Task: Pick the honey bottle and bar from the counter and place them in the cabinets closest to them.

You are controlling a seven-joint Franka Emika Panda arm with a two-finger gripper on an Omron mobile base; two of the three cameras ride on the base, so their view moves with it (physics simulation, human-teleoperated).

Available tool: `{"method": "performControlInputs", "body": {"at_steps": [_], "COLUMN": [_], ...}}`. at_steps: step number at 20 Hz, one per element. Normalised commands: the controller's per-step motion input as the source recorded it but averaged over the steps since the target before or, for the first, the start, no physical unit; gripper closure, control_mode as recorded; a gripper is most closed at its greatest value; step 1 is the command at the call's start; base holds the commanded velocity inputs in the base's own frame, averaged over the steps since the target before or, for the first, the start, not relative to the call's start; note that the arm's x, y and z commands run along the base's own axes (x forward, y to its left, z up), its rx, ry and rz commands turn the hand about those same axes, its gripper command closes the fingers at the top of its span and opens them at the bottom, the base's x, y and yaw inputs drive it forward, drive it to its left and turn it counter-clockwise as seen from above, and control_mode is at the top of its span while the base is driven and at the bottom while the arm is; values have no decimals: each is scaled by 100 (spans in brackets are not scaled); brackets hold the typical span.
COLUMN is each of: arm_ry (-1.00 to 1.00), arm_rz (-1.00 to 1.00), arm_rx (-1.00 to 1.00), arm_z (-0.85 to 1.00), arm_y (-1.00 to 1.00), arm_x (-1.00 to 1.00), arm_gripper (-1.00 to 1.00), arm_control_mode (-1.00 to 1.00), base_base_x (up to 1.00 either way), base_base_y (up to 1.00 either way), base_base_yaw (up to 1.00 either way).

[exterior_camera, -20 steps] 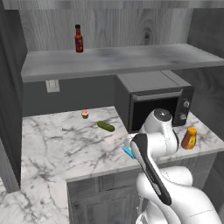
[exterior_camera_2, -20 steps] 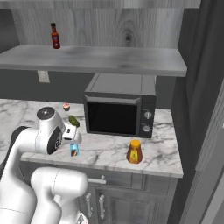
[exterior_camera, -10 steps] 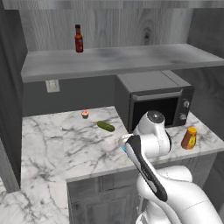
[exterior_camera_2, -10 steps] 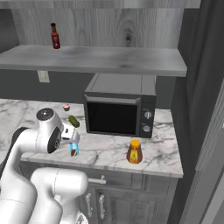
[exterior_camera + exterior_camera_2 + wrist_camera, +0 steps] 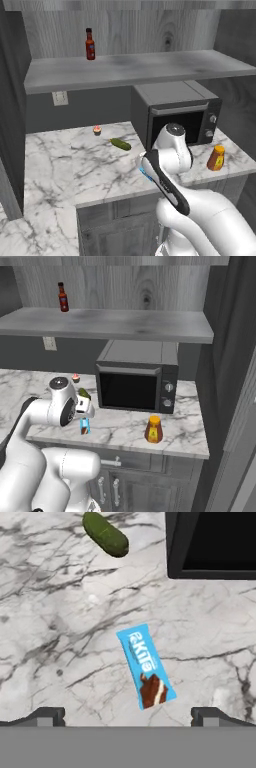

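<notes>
Rendered kitchen: white marble desk (image 5: 60,165) across frame middle, black microwave (image 5: 137,383) center right, grey wood-grain shelf (image 5: 125,70) above with sauce bottle (image 5: 90,44) upper left, cabinet doors (image 5: 125,486) with silver handles below.

Bare marble lies on every side of the bar (image 5: 146,666) on the desk (image 5: 55,165), so a pincer (image 5: 127,716) with its fingertips spread wide apart can pass down around it. The green pickle (image 5: 105,533) lies well apart. The microwave (image 5: 137,376) walls off one side nearby. The honey bottle (image 5: 153,429) stands apart, with open marble around it.
</notes>
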Motion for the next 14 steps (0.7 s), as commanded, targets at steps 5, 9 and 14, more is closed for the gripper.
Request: {"method": "performControlInputs", "body": {"at_steps": [5, 9, 14], "arm_ry": [0, 0, 0], "arm_rz": [1, 0, 4], "arm_rx": [1, 0, 0], "arm_z": [-16, -1, -57], "arm_y": [-30, -1, 0], "arm_x": [0, 0, 0], "arm_gripper": [-100, -100, -100], "arm_control_mode": [-100, -100, -100], "base_base_x": [0, 0, 0], "base_base_y": [0, 0, 0], "base_base_yaw": [0, 0, 0]}}
